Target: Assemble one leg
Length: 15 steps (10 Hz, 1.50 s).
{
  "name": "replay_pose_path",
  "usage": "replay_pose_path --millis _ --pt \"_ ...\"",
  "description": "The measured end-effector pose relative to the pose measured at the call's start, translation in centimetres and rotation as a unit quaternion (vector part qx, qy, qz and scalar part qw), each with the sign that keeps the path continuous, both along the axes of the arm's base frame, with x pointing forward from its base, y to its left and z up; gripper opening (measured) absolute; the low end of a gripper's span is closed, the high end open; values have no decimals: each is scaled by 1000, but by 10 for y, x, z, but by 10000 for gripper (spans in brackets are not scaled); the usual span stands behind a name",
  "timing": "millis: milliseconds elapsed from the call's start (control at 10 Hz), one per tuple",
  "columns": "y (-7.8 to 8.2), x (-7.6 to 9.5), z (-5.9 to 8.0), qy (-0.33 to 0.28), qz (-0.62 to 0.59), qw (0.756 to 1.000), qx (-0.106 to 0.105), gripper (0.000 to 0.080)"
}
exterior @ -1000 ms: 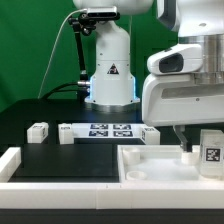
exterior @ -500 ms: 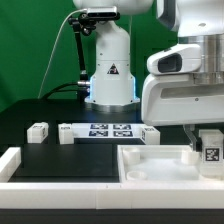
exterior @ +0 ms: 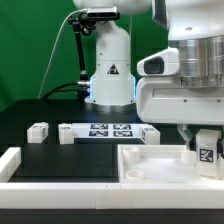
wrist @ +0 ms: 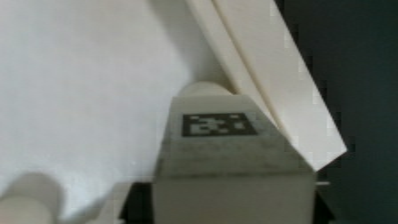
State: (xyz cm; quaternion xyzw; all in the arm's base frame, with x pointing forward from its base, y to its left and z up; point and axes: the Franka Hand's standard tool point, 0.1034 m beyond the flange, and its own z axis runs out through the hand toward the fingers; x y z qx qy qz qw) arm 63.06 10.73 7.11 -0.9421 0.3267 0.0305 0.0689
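Though the grip looks firm, risk remains. Panel: flat, exterior view's right. Gripper: fingers closed on leg. Leg: upright over panel's edge. Hazard: lowered off-line, it could strike that edge and twist in the grip.

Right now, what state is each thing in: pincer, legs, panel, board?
Held leg: upright, clamped at the square panel's edge.
Pincer: shut on the held leg.
Square panel: lying flat on the table.
Loose leg at the exterior view's left: resting on the table, ungripped.
Loose leg by the marker board: resting on the table, ungripped.
Marker board: flat on the table.
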Motion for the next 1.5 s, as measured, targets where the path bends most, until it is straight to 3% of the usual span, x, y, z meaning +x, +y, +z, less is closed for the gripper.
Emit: replay_pose_path --millis 200,500,700,1000,1300,1500 --pt "1 0 -1 12 -121 993 -3 290" --pt "2 -2 -1 33 -273 961 -10 291" --pt "1 -3 -1 49 -391 919 -8 291" --pt "0 -5 -1 59 -482 874 -5 291" --pt "1 -5 -1 77 -581 810 -1 291" --pt "3 -5 -1 83 -600 796 3 291"
